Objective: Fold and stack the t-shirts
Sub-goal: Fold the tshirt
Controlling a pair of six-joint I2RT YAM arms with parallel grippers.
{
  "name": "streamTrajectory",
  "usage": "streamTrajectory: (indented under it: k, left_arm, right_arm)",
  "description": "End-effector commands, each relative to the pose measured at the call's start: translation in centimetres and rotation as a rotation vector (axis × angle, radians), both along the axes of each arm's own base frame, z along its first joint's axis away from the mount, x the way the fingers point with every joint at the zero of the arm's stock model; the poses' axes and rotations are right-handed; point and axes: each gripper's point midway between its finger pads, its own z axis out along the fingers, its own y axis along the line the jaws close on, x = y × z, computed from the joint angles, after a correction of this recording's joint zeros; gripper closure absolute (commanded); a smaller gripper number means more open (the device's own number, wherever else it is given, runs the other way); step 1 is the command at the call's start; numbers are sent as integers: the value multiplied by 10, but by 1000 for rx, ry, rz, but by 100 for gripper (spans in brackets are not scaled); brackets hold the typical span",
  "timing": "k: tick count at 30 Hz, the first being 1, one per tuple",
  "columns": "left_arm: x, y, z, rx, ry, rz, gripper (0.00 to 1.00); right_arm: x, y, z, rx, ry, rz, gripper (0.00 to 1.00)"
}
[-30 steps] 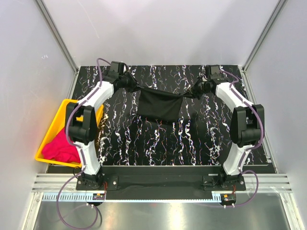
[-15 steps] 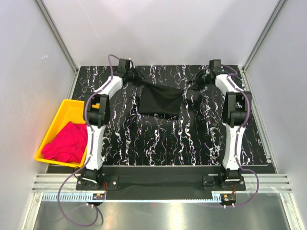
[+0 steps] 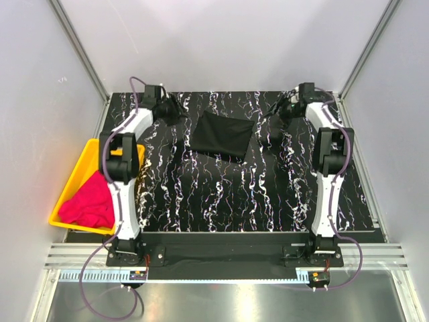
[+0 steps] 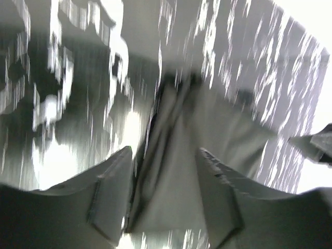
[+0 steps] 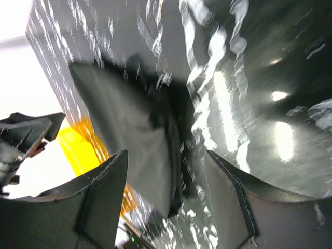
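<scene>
A black t-shirt (image 3: 221, 134) lies folded in a flat, slightly tilted rectangle at the back middle of the marble table (image 3: 221, 194). My left gripper (image 3: 173, 111) hovers just left of it, open, nothing between its fingers. In the left wrist view the left gripper (image 4: 165, 151) looks blurred, with the shirt (image 4: 212, 119) lying beyond its tips. My right gripper (image 3: 278, 115) is just right of the shirt, open and empty too. In the right wrist view the right gripper (image 5: 166, 153) frames the shirt's edge (image 5: 129, 119) on the table. A pink t-shirt (image 3: 87, 204) lies crumpled in the yellow tray (image 3: 82, 161).
The yellow tray sits on the table's left side, and a strip of it (image 5: 78, 148) shows in the right wrist view. Grey walls and metal posts (image 3: 80, 54) close in the back and sides. Both arm bases (image 3: 127, 248) stand at the near edge.
Both grippers opened and let go of the black t-shirt, which dropped from hanging stretched between them to lying flat. Both arms drew outward, away from the cloth.
</scene>
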Motion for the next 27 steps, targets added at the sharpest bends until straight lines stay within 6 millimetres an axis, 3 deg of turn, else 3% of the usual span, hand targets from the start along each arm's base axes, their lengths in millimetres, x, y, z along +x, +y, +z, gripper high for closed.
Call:
streamTrajectory:
  k: [1, 3, 4, 5, 6, 7, 12, 15, 18, 19, 20, 21, 22, 26, 27]
  left_arm:
    - [-52, -31, 50, 68, -120, -143, 47]
    - [-73, -33, 54, 92, -129, -144, 47]
    - [-87, -40, 73, 94, -166, -156, 45]
    - [-104, -39, 60, 114, -140, -165, 43]
    - [-113, -40, 60, 123, -140, -169, 39]
    - [-128, -44, 58, 123, -134, -188, 38]
    - [-153, -51, 44, 90, -100, -254, 37]
    - [-155, -66, 49, 30, -135, -327, 48]
    - [-141, -78, 57, -24, -179, -354, 54]
    - [-129, -84, 67, -37, -221, -353, 55]
    - [-120, -85, 68, -38, -231, -346, 53]
    - [-110, -85, 53, -32, -207, -336, 49]
    - [-94, -87, 64, -40, -239, -326, 45]
    - [-56, -77, 40, 4, -196, -284, 40]
    - [-48, -67, 25, 34, -168, -261, 38]
  right_arm:
    - [-20, 30, 27, 4, -77, 81, 33]
    - [-16, 32, 26, 19, -110, 82, 33]
    - [-13, 33, 29, 28, -122, 89, 33]
    - [-10, 34, 20, 36, -116, 94, 32]
    - [-7, 37, 19, 46, -121, 105, 31]
    - [-2, 41, 27, 63, -143, 121, 31]
    - [6, 53, 14, 77, -154, 167, 33]
    - [11, 53, 15, 51, -159, 143, 42]
    - [3, 56, 20, 53, -142, 134, 51]
    - [1, 59, 24, 64, -144, 141, 61]
    - [-1, 65, 25, 81, -139, 153, 65]
    - [-3, 70, 28, 98, -142, 169, 66]
    - [-5, 72, 27, 93, -144, 176, 66]
    - [-5, 66, 19, 40, -176, 199, 37]
    - [-4, 65, 20, 35, -191, 212, 35]
